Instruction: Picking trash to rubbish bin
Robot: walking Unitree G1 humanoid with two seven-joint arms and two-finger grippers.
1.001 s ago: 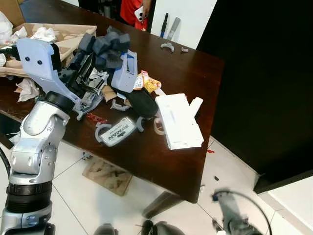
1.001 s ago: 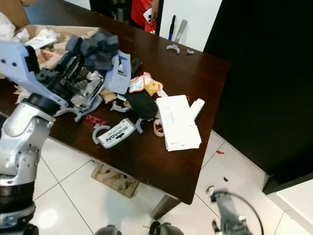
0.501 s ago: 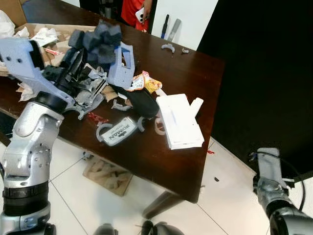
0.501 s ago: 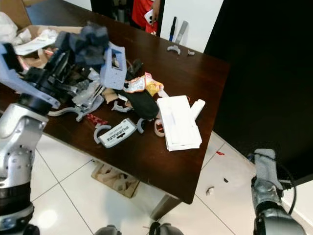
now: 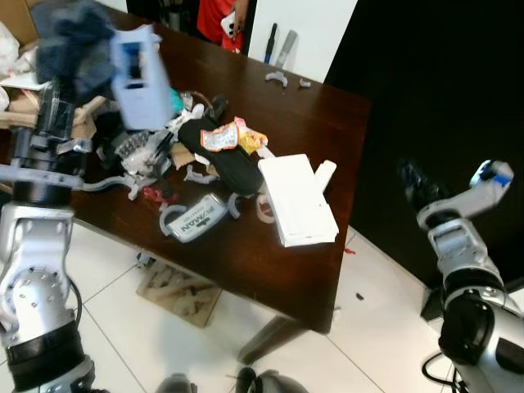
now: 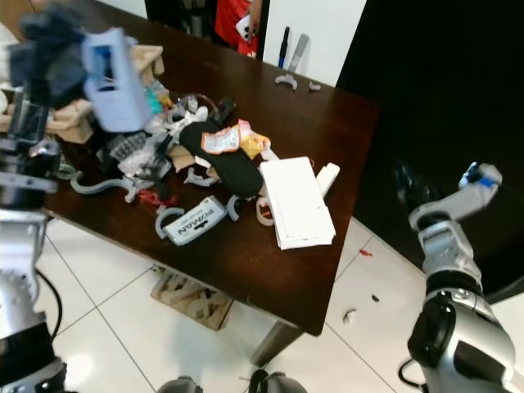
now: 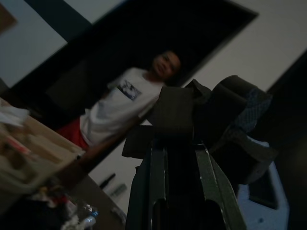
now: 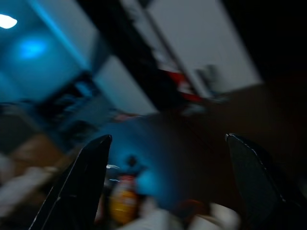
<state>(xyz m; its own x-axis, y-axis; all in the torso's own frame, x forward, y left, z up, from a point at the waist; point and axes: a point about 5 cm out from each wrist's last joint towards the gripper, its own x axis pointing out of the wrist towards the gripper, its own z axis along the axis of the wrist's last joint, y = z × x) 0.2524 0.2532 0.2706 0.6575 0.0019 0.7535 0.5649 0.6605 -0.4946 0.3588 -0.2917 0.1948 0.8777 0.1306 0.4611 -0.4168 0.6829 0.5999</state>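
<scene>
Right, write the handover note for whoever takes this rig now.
Left pincer: raised above the table's left end, shut on a dark foam clump with a pale blue plastic piece hanging beside it.
Right pincer: open, lifted off the table's right side, holding nothing.
On the table: snack wrapper, white box, grey labelled part, more scraps.
Done: one load lifted. Left: bin it, then the rest.

Clutter (image 5: 172, 155) on table (image 5: 270, 262) – box (image 5: 296, 201) perhaps rightmost.
</scene>
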